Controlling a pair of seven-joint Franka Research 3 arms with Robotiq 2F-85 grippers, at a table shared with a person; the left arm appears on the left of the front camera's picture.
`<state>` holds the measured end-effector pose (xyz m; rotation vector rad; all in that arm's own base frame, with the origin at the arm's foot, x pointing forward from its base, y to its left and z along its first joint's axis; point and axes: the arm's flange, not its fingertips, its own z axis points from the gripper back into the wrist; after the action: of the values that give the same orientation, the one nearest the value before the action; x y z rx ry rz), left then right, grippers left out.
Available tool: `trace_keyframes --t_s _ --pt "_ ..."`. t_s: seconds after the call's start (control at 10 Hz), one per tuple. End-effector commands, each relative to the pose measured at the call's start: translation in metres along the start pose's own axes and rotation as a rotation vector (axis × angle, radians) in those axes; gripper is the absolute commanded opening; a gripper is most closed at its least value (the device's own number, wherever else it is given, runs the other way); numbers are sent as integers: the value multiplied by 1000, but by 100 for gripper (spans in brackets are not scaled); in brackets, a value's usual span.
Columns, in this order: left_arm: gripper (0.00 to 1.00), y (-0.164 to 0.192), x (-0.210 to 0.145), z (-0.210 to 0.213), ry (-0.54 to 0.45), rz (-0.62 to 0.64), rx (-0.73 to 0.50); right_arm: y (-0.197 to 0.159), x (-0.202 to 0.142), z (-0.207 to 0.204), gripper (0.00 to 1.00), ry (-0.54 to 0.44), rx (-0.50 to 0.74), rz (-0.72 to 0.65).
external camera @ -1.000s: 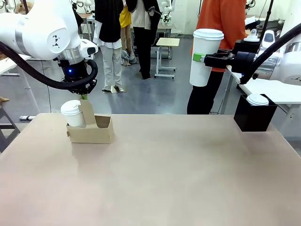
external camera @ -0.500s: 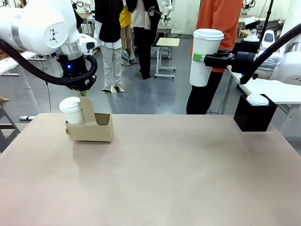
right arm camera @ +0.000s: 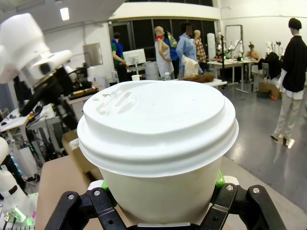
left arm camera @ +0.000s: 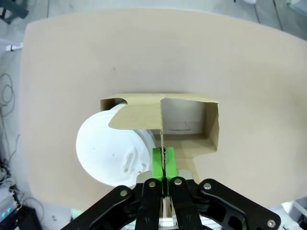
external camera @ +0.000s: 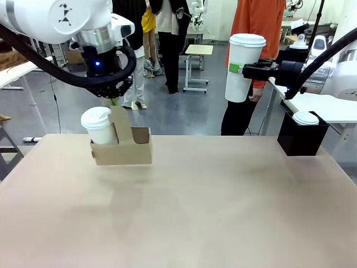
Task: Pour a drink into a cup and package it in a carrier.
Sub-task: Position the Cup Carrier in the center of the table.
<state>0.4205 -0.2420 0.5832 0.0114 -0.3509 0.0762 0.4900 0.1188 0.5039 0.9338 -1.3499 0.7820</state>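
I have the brown table (external camera: 234,212) spread across the whole front view. My left arm (external camera: 50,22) comes in high on its own side, and my right arm (external camera: 329,50) reaches in roughly level from the other. A person in an orange top (external camera: 262,19) stands beyond the far edge, behind what the right arm carries. A black box (external camera: 301,144) sits at the table's far right corner, with a small lidded cup (external camera: 305,118) showing at its top.

The cardboard carrier (external camera: 125,152) hangs clear of the tabletop, left of centre, with a faint shadow under it. My left gripper (external camera: 114,102) has it by the upright centre handle panel. In the left wrist view the green pads (left arm camera: 158,163) are pressed together on that thin cardboard edge. A lidded white cup (external camera: 99,125) stands in the carrier's left pocket. The pocket beside it shows its bare cardboard floor.

My right gripper (external camera: 241,68) is clamped around a tall lidded paper cup (external camera: 244,53). It is held upright, high over the far right of the table and well apart from the carrier.
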Motion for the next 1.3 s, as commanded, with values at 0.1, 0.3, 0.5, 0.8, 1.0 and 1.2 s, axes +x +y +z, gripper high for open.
trace_keyframes --t_s 0.1,0.3,0.5,0.8,1.0,1.2 --pt "2 -50 -57 -4 -19 32 -31 1 5 -3 82 4 -12 11" --pt "2 -93 -89 -16 -27 18 -31 1 5 -3 82 4 -12 11" --pt "2 -125 -112 -26 -28 0 -17 1 5 -3 82 4 -12 11" --pt "2 -158 -131 -41 -14 -30 2 1 5 -3 82 4 -12 11" --pt "2 -164 -134 -46 12 -28 40 1 5 -3 82 4 -12 11" --pt "2 -154 -139 -44 17 -59 -12 1 5 -3 82 4 -12 11"
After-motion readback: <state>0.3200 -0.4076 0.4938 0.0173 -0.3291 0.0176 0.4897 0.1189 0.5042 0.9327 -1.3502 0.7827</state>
